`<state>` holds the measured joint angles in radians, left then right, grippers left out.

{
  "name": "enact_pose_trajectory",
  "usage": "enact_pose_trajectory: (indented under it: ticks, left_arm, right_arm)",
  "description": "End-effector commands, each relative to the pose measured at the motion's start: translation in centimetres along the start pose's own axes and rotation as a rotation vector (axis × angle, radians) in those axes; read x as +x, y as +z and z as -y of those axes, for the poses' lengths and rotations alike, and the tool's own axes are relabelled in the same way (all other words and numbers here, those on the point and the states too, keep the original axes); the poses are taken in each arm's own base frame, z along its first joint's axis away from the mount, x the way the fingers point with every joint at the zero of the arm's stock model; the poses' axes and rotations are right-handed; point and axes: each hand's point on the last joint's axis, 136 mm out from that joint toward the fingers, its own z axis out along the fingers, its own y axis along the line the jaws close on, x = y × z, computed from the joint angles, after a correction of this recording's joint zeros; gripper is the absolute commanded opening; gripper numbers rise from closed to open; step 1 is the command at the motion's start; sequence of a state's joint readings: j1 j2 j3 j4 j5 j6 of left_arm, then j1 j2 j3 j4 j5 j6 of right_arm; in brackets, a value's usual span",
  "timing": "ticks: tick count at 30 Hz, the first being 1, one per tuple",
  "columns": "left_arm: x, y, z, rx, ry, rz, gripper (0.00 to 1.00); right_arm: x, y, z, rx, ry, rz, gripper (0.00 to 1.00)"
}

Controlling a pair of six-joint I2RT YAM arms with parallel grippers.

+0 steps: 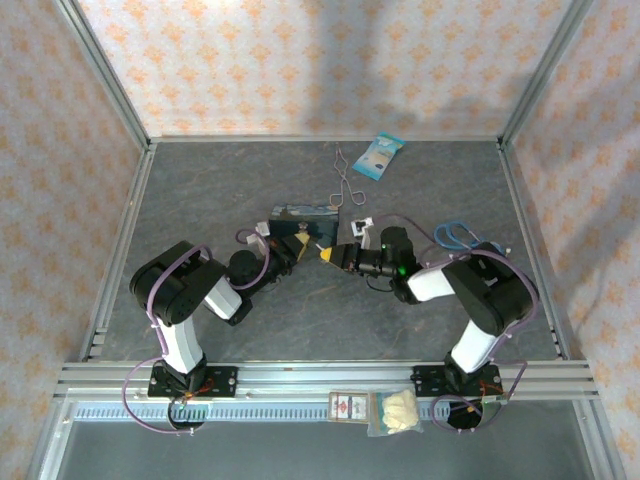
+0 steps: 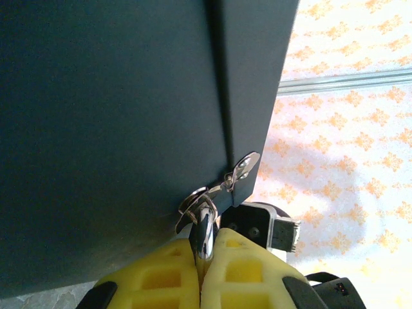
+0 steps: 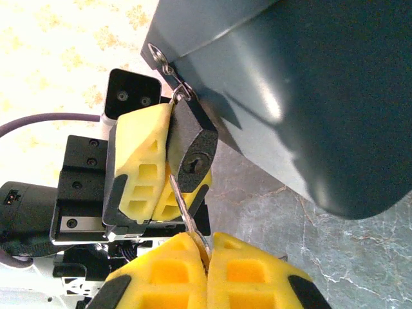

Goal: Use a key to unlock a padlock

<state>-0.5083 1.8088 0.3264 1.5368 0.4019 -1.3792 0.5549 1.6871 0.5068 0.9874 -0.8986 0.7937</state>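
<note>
Just ahead of the right gripper (image 3: pixel 206 248), clamped on the key (image 3: pixel 185 209), the left gripper (image 2: pixel 205 248) pinched the padlock (image 3: pixel 193 145) steady, keyhole facing the blade.

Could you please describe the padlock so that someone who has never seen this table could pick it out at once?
Find the dark blue tin at the middle of the table. The padlock is hooked to the clasp on its front and pinched in the left gripper. It is a small dark grey block with a round keyhole, unlike the thin silvery key beside it.
</note>
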Motion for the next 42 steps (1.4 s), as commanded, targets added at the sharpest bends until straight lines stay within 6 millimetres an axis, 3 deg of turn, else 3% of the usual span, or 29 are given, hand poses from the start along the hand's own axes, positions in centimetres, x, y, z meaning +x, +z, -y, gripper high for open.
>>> enact_pose_trajectory:
  ticks: [1,7,17,29,42]
  left_arm:
    - [-0.3,0.3,3.9,0.139,0.057,-0.004,0.0]
    - [-0.2,0.1,4.2,0.144,0.06,-0.006,0.0]
    - [0.3,-0.1,4.2,0.135,0.078,-0.034,0.0]
    - [-0.1,-0.3,3.1,0.103,0.077,-0.006,0.0]
    - [0.1,-0.3,3.2,0.097,0.086,-0.014,0.0]
  right_arm:
    - [-0.3,0.1,-0.7,-0.003,-0.052,-0.002,0.0]
    - [-0.2,0.5,0.2,0.011,-0.044,-0.012,0.0]
    - [-1.0,0.9,-0.7,-0.009,-0.074,-0.009,0.0]
    - [-0.6,-0.6,0.2,0.065,-0.074,-0.011,0.0]
    - [-0.8,-0.7,-0.8,0.027,-0.084,-0.002,0.0]
